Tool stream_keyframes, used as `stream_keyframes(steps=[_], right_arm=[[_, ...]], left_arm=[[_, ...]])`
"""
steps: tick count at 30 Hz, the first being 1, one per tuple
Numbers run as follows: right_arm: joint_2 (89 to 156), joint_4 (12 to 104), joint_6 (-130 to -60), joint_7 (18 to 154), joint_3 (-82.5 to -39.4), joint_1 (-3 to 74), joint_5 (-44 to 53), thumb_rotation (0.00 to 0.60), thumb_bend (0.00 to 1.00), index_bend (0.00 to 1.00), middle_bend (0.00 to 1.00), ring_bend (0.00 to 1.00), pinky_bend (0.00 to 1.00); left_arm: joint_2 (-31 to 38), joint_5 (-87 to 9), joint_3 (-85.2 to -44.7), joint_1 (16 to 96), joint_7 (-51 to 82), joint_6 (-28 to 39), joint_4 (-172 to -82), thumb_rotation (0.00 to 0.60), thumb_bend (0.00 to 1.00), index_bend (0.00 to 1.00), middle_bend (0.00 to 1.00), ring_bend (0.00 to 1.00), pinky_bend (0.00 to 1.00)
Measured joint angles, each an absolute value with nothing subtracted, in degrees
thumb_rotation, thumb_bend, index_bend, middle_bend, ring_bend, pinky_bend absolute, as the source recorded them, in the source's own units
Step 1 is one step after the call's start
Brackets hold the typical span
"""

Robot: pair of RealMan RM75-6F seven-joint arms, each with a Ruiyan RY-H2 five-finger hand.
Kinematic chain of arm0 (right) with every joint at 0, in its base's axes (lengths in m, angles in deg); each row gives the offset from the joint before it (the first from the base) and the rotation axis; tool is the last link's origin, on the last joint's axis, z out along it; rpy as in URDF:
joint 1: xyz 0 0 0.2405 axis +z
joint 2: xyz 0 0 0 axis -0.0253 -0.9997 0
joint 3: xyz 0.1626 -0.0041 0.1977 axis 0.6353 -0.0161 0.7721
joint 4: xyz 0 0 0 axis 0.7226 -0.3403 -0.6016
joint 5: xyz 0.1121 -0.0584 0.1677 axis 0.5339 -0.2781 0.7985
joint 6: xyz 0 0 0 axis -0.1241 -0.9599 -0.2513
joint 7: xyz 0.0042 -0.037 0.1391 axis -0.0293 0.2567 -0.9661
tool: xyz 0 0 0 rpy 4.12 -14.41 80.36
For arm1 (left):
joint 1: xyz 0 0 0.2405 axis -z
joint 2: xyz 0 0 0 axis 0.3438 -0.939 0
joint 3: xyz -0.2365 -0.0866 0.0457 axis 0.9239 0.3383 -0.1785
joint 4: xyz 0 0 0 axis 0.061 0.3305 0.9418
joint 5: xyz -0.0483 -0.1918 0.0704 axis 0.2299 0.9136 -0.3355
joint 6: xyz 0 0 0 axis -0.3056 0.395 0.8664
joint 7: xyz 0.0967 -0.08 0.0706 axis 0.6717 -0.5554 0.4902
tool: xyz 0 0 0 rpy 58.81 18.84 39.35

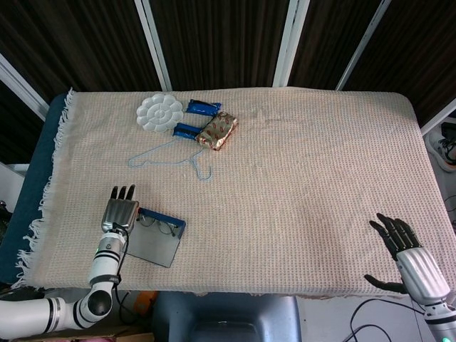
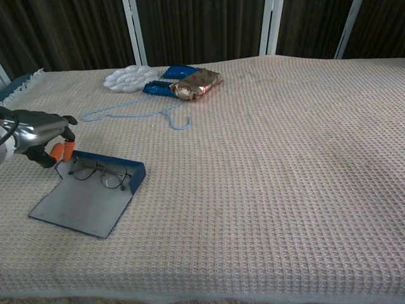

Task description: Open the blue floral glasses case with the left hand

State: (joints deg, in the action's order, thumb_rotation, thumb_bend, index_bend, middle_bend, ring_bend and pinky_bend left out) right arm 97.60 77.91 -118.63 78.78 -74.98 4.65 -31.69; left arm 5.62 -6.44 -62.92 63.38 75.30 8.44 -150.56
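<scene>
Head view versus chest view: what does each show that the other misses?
Only the head view shows the right hand, fingers spread at the table's near right corner, and the fringed left edge of the tablecloth. Only the chest view shows the left hand's orange fingertips. Both show the left hand beside the opened glasses case, the glasses, the hanger and the palette.
</scene>
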Motion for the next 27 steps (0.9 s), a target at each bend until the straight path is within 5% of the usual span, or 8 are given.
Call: stream_keyframes(steps=[7,12,14,22,27], right_arm=[[97.8,78.04,-118.51,79.13,-75.03,4.7,-31.89,0.6,0.22,0.0,0.0,0.0,0.0],[97.93,78.03,-118.64,79.36,-75.23,4.64,-32.36,0.6,0.22,0.0,0.0,0.0,0.0],[97.97,78.02,-118.66,79.46,-75.28,4.62,-32.47,0.6,0.22,0.0,0.0,0.0,0.0],[97.94,77.97,-118.62,79.43,-75.42,4.66,-32.71,0.6,0.22,0.0,0.0,0.0,0.0],[97.81,77.92,-118.36,79.34,-75.39,4.8,-32.56,0.6,0.22,0.0,0.0,0.0,0.0]], left_arm=[[0.4,-7.88,-65.72,62.35,74.17,10.08,-159.91,0.6,0.74,0.49,0.0,0.0,0.0],[-2.48,-12.03,-67.33,61.67,71.33,9.29,-163.63,0.6,0.45,0.28,0.0,0.0,0.0],[-2.68,-16.49,-67.87,60.98,68.11,8.65,-163.41,0.6,0.42,0.22,0.0,0.0,0.0],[0.54,-38.37,-70.09,58.6,51.58,6.45,-152.77,0.6,0.41,0.15,0.0,0.0,0.0],[4.8,-41.98,-70.91,58.24,49.14,4.6,-144.37,0.6,0.41,0.21,0.0,0.0,0.0]])
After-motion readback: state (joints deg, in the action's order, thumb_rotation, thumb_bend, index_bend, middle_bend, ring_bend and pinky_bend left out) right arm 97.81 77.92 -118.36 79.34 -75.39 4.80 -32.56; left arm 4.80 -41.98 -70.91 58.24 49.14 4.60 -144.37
